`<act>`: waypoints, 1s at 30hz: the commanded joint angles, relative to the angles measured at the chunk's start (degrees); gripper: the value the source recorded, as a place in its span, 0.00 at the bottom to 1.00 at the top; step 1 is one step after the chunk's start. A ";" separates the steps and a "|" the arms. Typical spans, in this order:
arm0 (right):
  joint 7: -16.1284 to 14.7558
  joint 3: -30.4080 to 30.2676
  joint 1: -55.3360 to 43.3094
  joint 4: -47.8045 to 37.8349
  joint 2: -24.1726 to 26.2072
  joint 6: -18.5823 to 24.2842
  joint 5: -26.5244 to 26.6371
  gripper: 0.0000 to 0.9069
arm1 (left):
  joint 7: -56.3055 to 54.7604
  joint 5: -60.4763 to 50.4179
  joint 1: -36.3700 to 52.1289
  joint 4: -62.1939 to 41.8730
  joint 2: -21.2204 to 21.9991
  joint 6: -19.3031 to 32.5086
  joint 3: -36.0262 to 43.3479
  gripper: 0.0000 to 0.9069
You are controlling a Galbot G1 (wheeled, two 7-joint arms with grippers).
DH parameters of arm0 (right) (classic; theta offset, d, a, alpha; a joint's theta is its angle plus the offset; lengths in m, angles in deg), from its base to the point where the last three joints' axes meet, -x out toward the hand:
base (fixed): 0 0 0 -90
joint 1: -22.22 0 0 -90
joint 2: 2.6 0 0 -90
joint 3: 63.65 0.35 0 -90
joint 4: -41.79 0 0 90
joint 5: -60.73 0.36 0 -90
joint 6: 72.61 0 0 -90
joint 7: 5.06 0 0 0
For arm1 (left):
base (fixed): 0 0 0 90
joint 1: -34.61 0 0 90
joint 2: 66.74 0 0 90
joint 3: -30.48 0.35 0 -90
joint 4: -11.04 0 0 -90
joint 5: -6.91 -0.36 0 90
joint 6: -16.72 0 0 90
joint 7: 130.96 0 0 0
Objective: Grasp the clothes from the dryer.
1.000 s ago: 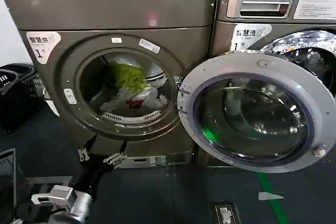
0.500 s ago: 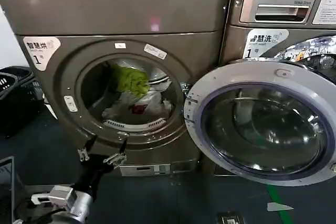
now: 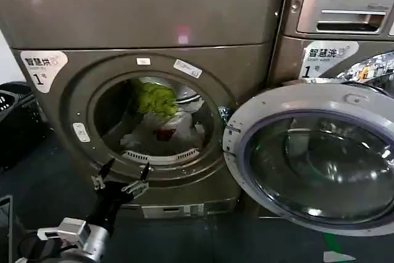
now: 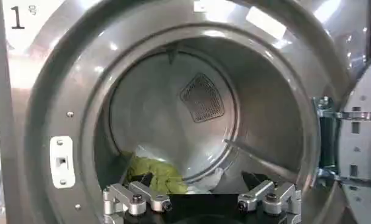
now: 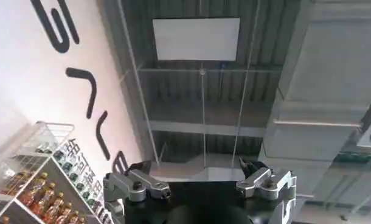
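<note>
The bronze-grey dryer [image 3: 141, 23] stands in front of me with its round port open. Inside the drum lie the clothes: a lime-green garment [image 3: 155, 98] on top of white ones [image 3: 178, 124], with a small red patch [image 3: 165, 133]. My left gripper [image 3: 126, 172] hovers open just below and in front of the port's lower rim, holding nothing. In the left wrist view, the left gripper [image 4: 197, 180] faces into the drum, and the green garment [image 4: 158, 175] and a white one [image 4: 208, 181] lie on the drum floor beyond it. My right gripper [image 5: 193, 165] is open and points up at the ceiling.
The dryer's round glass door [image 3: 320, 158] swings open to the right, across the front of the LG machine [image 3: 338, 16]. A black basket [image 3: 15, 121] stands on the floor to the left. A shelf of bottles [image 5: 36, 189] appears in the right wrist view.
In the head view the dryer has grown larger and its door has slid rightward as my view closes in. The left gripper keeps its open pose below the port.
</note>
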 commanded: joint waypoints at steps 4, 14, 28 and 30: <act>0.00 -0.09 -0.11 0.04 0.00 0.08 0.00 1.00 | 0.06 -0.06 0.06 -0.16 -0.01 -0.04 0.06 1.00; -0.10 -0.47 -0.39 0.26 -0.04 0.12 0.00 1.00 | 0.09 -0.10 0.23 -0.37 0.03 -0.05 0.13 1.00; -0.39 -0.77 -0.66 0.24 -0.12 0.20 -0.06 1.00 | 0.16 -0.11 0.39 -0.62 -0.11 0.00 0.22 1.00; -0.43 -0.79 -0.65 0.23 -0.14 0.21 -0.09 1.00 | 0.16 -0.09 0.48 -0.66 -0.13 -0.02 0.20 1.00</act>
